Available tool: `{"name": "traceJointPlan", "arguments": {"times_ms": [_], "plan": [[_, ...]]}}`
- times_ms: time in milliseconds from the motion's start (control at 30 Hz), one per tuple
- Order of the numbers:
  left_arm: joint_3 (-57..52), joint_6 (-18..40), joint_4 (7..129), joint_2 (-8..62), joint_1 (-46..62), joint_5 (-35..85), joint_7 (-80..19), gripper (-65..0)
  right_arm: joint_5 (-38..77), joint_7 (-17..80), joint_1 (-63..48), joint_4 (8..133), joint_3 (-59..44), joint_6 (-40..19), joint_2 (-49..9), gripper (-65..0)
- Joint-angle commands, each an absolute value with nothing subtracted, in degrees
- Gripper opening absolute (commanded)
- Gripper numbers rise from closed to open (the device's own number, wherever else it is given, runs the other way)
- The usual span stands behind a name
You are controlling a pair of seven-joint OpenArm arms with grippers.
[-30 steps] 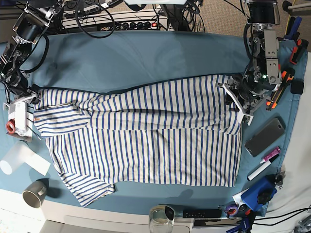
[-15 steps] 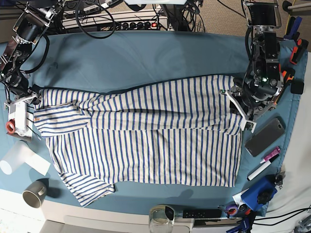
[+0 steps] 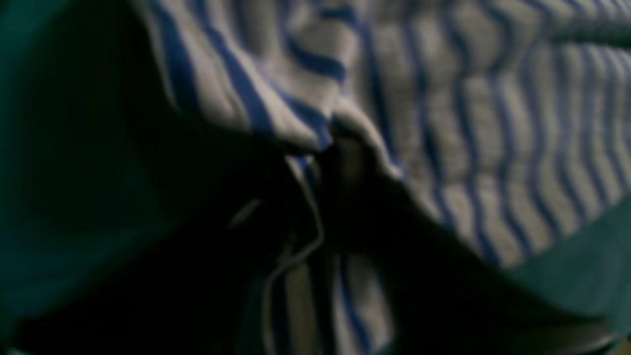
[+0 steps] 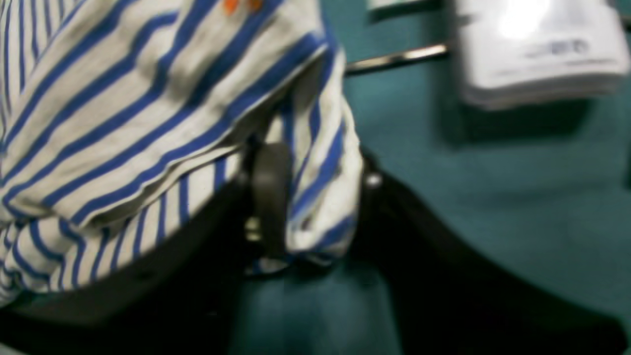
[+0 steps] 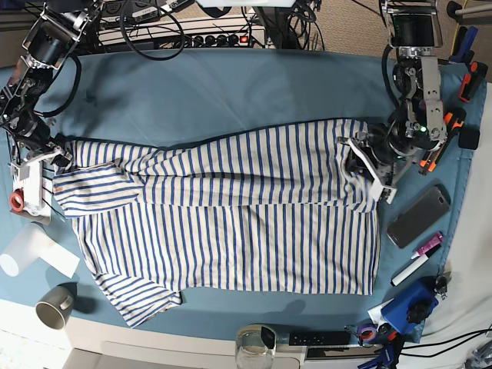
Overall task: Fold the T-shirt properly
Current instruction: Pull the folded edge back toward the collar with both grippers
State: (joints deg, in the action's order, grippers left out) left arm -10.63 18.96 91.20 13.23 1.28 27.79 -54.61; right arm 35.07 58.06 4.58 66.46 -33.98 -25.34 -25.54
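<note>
The white T-shirt [image 5: 231, 207] with thin blue stripes lies spread across the teal tablecloth [image 5: 231, 92], its upper part folded down over the middle. My left gripper [image 5: 367, 164] is at the shirt's right edge and is shut on a bunched fold; the left wrist view, dark and blurred, shows the striped cloth [image 3: 468, 123] pinched at the gripper [image 3: 323, 148]. My right gripper [image 5: 58, 157] is at the shirt's far-left corner, and in the right wrist view it [image 4: 315, 197] is shut on a fold of the shirt [image 4: 123, 98].
A phone [image 5: 419, 217] and markers [image 5: 417, 257] lie right of the shirt. A blue object [image 5: 407, 304] sits near the front right. A grey cup [image 5: 54, 307], white paper [image 5: 34, 250] and a white box [image 4: 537, 49] lie at the left. A remote [image 5: 319, 337] lies at the front edge.
My left gripper has shifted a little to the left, bunching the shirt's right edge with it. My right gripper has stayed at the left corner.
</note>
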Motion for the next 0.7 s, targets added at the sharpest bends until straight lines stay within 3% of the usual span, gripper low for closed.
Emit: {"name": "traceJointPlan", "arguments": {"times_ms": [0,67,433,667], "plan": [[-10.3,19.6,91.1,13.1,1.8,27.7,-58.3,-64.9,34.7,60.0,4.8,66.6,-33.8,-25.7,-26.2,-56.4],[-10.3,19.6,91.1,13.4,1.7,27.7,-58.1,-65.0,34.7,60.3,4.8,66.6,-33.8,-25.7,-26.2,-65.0],[-14.4,19.4,93.1,13.6,1.7,30.1,-62.1,-65.0,35.0,60.9,4.8,66.8,-35.0,-26.9,-26.7,-65.0],[-16.3,25.7,93.5,13.6,1.9,34.1,-61.6,-65.0,34.9,61.5,4.8,66.8,-35.0,-27.2,-26.7,-65.0]]}}
